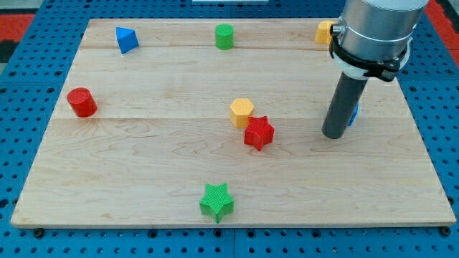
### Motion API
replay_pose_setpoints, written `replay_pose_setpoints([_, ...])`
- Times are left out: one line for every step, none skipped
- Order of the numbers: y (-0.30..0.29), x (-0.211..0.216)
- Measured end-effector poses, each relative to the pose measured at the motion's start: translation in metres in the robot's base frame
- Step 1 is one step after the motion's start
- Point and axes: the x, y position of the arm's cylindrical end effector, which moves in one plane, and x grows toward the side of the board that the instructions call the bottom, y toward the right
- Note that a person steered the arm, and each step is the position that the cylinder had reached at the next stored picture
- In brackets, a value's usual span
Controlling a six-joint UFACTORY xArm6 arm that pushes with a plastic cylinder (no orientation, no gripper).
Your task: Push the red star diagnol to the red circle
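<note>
Well apart, red star lies view's left of my tip.

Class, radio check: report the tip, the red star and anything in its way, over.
My tip right of the red star, apart. Red circle far left. Yellow block touching the star's upper left, not in the way.

A robotics lab bench: wooden board on blue perforated matting, toy blocks scattered.
</note>
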Motion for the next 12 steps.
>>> replay_pose_setpoints([-0.004, 0.003])
replay_pose_setpoints([-0.011, 0.006])
replay_pose_setpoints([-0.019, 0.008])
replay_pose_setpoints([-0.027, 0.01])
replay_pose_setpoints([-0.035, 0.012])
replay_pose_setpoints([-0.042, 0.014])
replay_pose_setpoints([-0.038, 0.014])
replay_pose_setpoints([-0.038, 0.014])
replay_pose_setpoints([-0.043, 0.014])
replay_pose_setpoints([-0.063, 0.002])
replay_pose_setpoints([-0.107, 0.001])
replay_pose_setpoints([-0.162, 0.001])
